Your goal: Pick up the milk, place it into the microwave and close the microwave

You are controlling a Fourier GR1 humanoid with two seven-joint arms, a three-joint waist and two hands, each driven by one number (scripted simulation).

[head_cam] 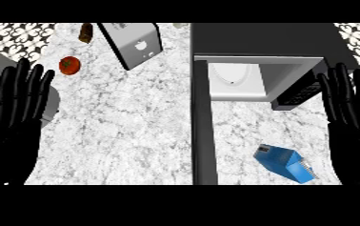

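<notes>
Over at the view's right edge, the right hand stands with its fingers straight and spread upward, holding nothing, just beside the dark control panel end of the microwave. Across the counter, at the left edge, the left hand shows the same way: fingers straight, fanned out and empty, its dark forearm running down to the lower left corner. Neither hand touches anything. Below and a little left of the right hand, well apart from it, the milk lies on the marble, a blue carton tipped on its side, with its paler gabled end pointing toward the lower right. It sits near the counter's front edge, in front of the microwave's open mouth and to the right of the microwave door, which is swung out and shows edge-on as a long dark strip running from the oven toward the viewer. Inside the lit cavity a white round turntable is visible. Farther out, to the left of the microwave, a silver toaster stands tilted near the top of the view. A red tomato rests just beyond the left hand's fingertips, and a brown object, too small to identify, sits behind it by the patterned floor beyond the counter's edge.
</notes>
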